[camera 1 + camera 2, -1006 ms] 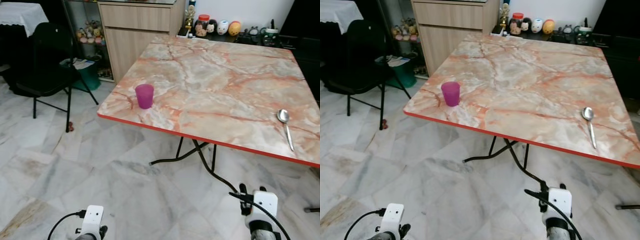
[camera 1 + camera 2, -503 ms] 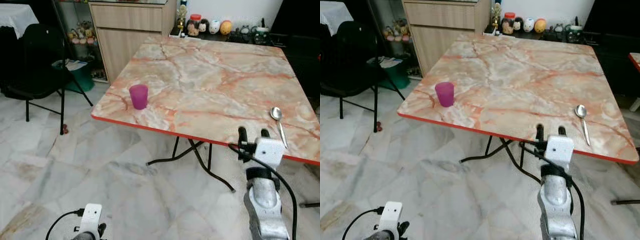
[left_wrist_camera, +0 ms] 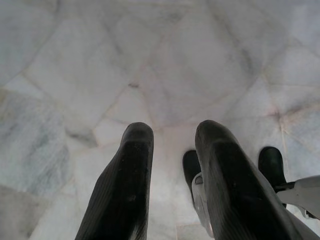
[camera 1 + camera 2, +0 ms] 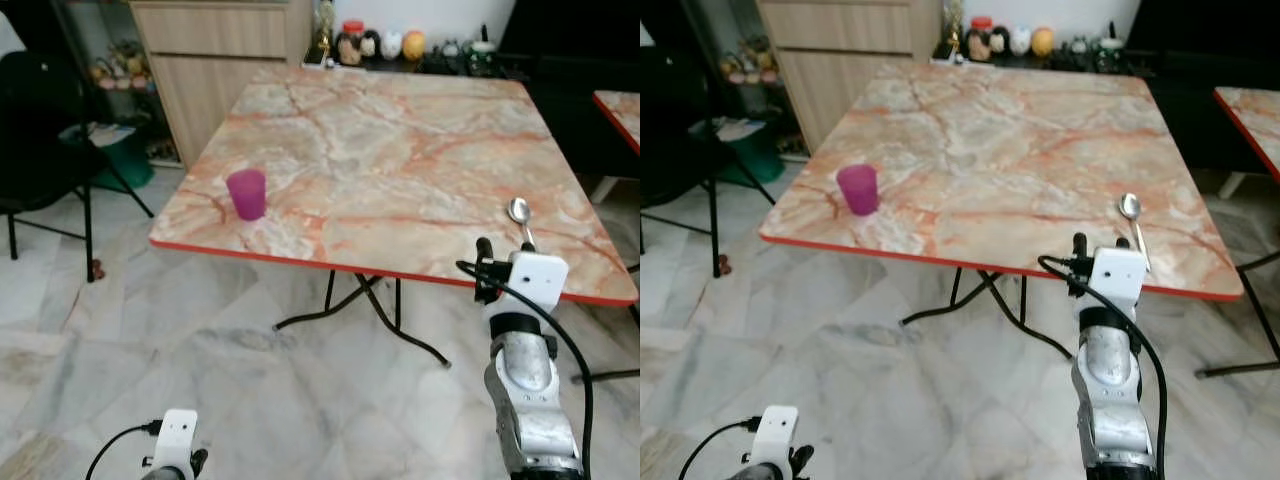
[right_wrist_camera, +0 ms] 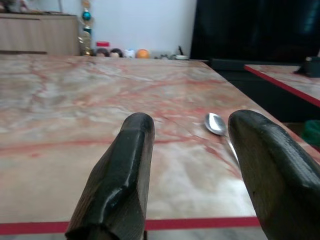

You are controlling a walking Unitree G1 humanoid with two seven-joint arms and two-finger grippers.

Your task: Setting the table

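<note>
Spoon on marble table, right gripper raised at near edge

Metal spoon (image 4: 519, 217) lies flat near the table's right side, close to the red-trimmed near edge, bowl pointing away from robot. Right gripper (image 5: 192, 165) held up well above table-edge level just short of the spoon, fingers (image 5: 122, 170) spread apart, nothing between them; spoon seen through the gap. Purple plastic cup (image 4: 246, 193) upright near the table's left near corner, well apart from the spoon. Marble-pattern table (image 4: 390, 150) on black folding legs. Left gripper (image 3: 172, 165) hangs low over the marble floor (image 3: 150, 60), fingers parted, empty. Black chair (image 4: 40, 130) to the left, wooden cabinet (image 4: 220, 50) beyond
</note>
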